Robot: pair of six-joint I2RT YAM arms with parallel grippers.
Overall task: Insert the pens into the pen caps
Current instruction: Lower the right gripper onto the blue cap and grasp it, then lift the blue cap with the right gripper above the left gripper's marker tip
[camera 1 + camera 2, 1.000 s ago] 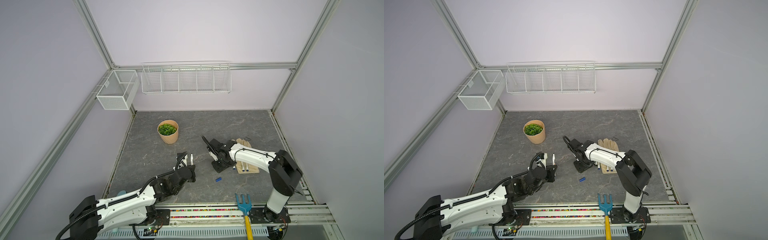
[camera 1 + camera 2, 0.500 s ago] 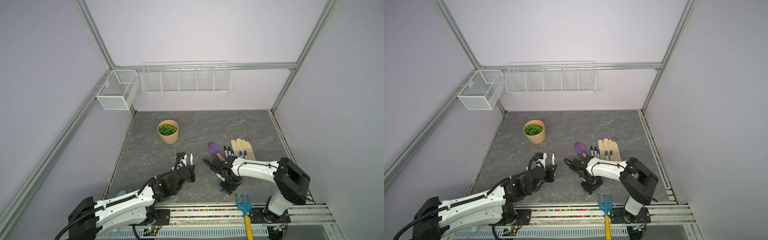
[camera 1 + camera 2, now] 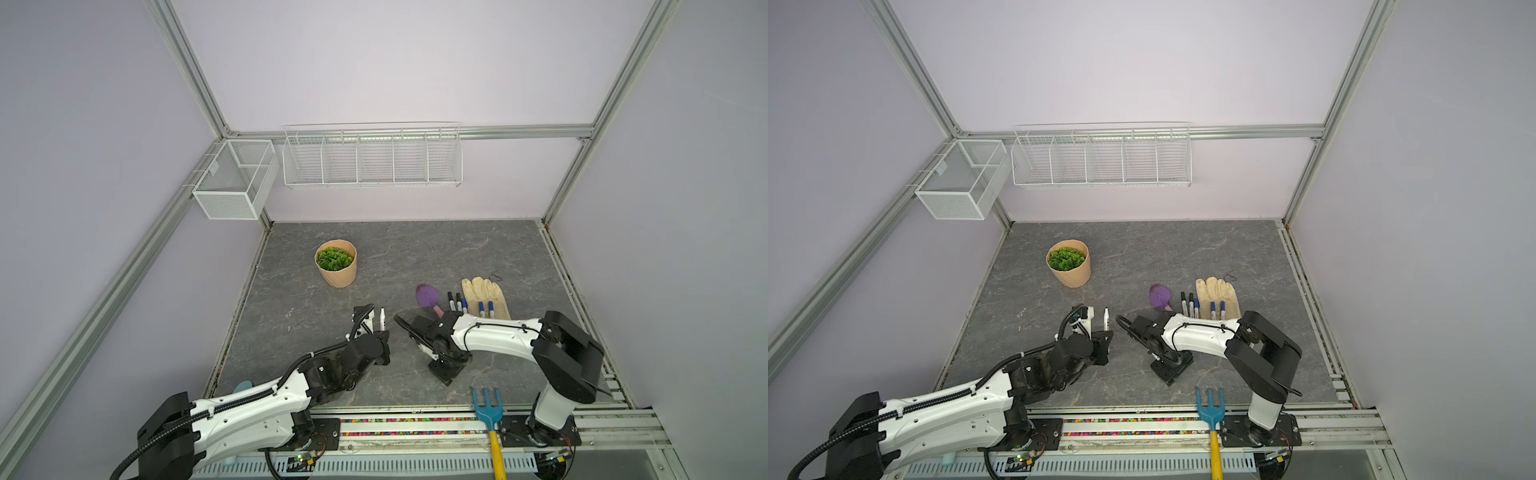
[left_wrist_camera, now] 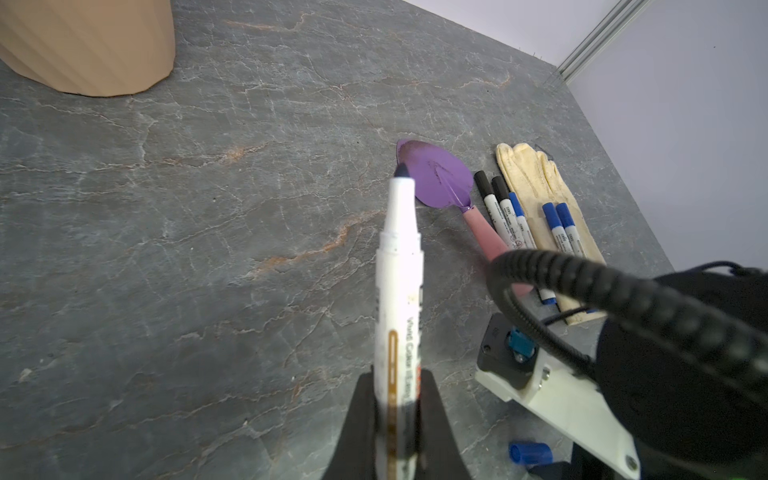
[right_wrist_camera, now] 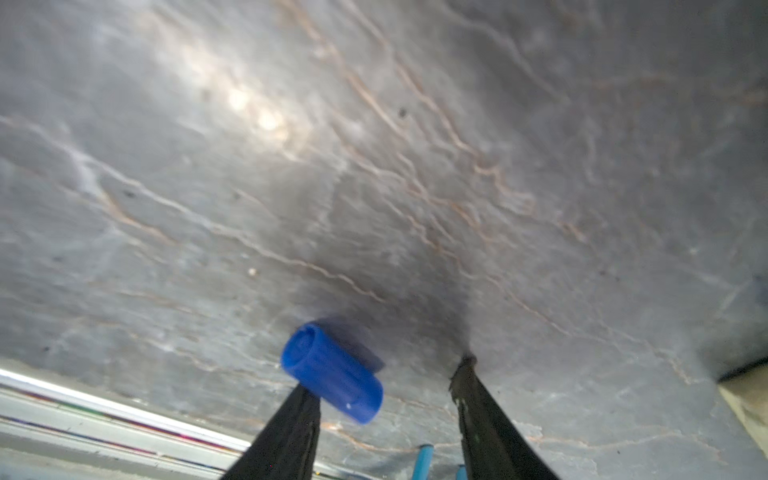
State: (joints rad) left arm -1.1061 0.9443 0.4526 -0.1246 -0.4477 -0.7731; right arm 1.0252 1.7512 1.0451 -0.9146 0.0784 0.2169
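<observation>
My left gripper [image 4: 397,415] is shut on the barrel of an uncapped white pen [image 4: 399,291], whose dark tip points away from me; the same pen [image 3: 382,319] stands up in both top views. My right gripper [image 5: 386,378] is open and low over the table. A loose blue pen cap [image 5: 332,374] lies on its side between the jaws, against one finger [image 5: 299,415] and well clear of the other; the left wrist view shows this cap [image 4: 531,453] too. Several capped pens [image 3: 458,301] lie behind the right arm, two of them on the glove.
A purple trowel [image 3: 427,296] and a cream glove [image 3: 484,291] lie behind the right arm. A potted plant [image 3: 336,264] stands back left. A blue hand rake [image 3: 486,405] rests on the front rail. Wire baskets [image 3: 372,156] hang on the back wall.
The right arm has swung from over the glove and capped pens toward the front and come down over the blue cap, its jaws wider. The left arm has stayed still with its pen.
</observation>
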